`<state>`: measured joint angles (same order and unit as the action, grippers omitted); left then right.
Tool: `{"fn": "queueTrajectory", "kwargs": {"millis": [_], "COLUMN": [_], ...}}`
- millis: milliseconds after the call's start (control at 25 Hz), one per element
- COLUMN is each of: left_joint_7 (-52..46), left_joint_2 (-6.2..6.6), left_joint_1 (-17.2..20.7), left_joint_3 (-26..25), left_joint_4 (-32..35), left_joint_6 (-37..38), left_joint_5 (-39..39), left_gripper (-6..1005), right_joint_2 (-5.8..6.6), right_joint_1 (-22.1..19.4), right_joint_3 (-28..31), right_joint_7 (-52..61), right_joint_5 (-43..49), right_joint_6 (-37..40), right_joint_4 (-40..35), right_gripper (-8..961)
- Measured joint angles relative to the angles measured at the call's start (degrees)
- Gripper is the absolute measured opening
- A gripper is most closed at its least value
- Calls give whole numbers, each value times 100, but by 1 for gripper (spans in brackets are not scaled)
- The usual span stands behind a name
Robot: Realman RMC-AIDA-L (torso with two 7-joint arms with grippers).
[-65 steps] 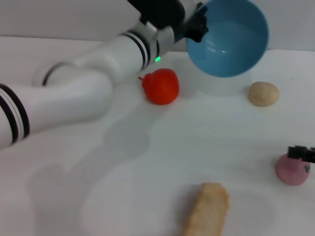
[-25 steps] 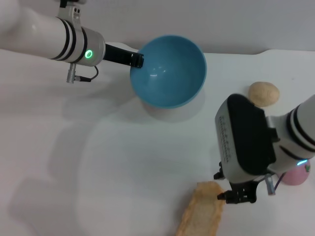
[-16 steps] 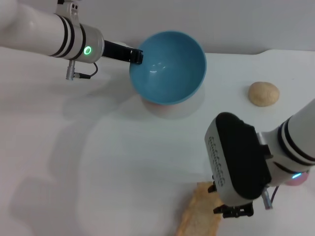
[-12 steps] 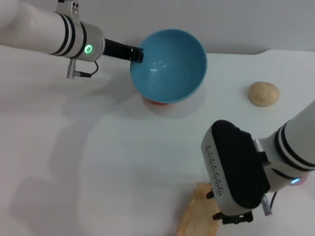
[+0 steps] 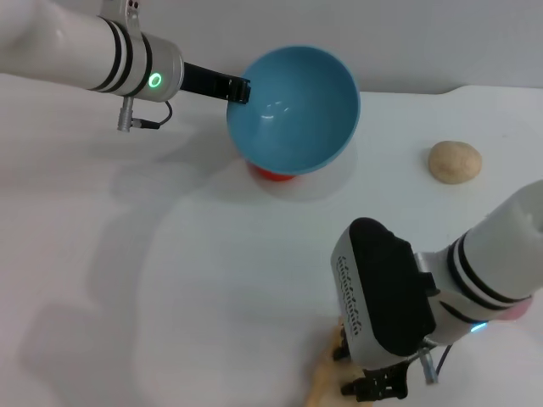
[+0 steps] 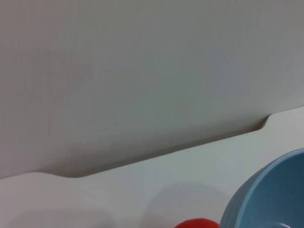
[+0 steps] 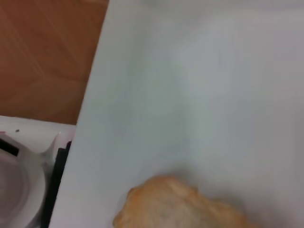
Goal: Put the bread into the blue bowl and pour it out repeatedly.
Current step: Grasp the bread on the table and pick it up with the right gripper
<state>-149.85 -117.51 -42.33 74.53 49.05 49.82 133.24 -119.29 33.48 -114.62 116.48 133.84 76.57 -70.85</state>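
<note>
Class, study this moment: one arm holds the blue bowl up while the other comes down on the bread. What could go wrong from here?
1. The bread lies at the table's near edge; a nudge from the right end effector might push it off.
2. The blue bowl, held at its rim by the left end effector, hangs tilted above a red object and could slip onto it.

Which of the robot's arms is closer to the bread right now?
The right. Its tool is directly over the bread near the table's front edge; the left tool holds the blue bowl far back.
</note>
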Motion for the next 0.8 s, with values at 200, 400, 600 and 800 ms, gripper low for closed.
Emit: {"fn": "queueTrajectory", "kwargs": {"millis": [200,400,600,800], "left_joint_7": [10,20,22,25], "left_joint_2": [-5,-9,-9,-9], "left_joint_1": [-31,-46,-47,-47], "left_joint_3": [0,0,0,0], "left_joint_4": [-1,-1,-1,-1], "left_joint_6": [0,1,-5,-13], "left_joint_5": [-1,-1,-1,-5], "left_gripper": [17,17,16,16], "right_joint_2": [-5,-21,-29,-31], "right_joint_1": [223,456,624,623], "right_joint_3": [-76,-93,-151,-211], "right_joint_7": [27,177,379,383], "right_joint_5": [-249,-357,-404,-431], "right_joint_6": [-135,-179,-349,-478], "right_joint_4": [588,1078,1369,1402], "right_gripper": [397,397,397,396]}}
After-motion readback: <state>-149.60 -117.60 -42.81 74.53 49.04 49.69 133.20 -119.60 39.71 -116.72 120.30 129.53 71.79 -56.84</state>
